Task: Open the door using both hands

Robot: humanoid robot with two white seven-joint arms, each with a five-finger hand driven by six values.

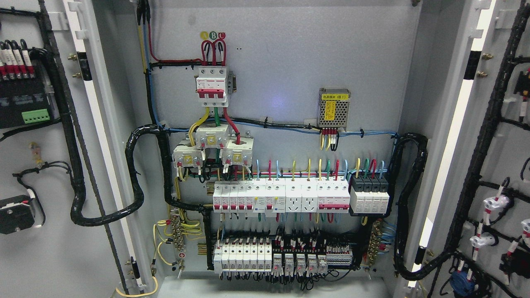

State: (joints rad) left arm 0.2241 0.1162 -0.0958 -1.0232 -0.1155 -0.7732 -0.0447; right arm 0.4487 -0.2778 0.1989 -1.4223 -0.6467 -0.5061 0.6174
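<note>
Cabinet stands open before the robot; both doors are swung wide, the left door (pixel 49 174) out past the left of the main breaker (pixel 212 85), the right door (pixel 497 165) out past its right; inner faces of both show, each carrying black cable looms and small fittings.

No robot hand shows anywhere in the head view; neither arm enters from the lower corners; whether the fingers are spread or curled cannot be told, since both are out of sight.

Interior, taken from the main breaker: directly below it sit three pale blocks with yellow, green and red leads; lower again a row of white breakers (pixel 281 196) runs across the back panel (pixel 290 54); below that a second row of terminals (pixel 285 258); to the right of the main breaker, a small mesh-cased power supply (pixel 333 107) with a yellow label; a thick black cable bundle (pixel 136 178) loops down at its lower left toward the left door hinge side.

Judgement: the opening looks essentially done, both leaves well clear of the frame; if any travel remains, it is a last outward push on each leaf.

To do that well: press on bare sheet metal near the free edge of each door, not on the looms or fittings; move both leaves evenly; keep fingers away from the live-looking wiring inside; stop when the hinge-side cable loops begin to tighten.
</note>
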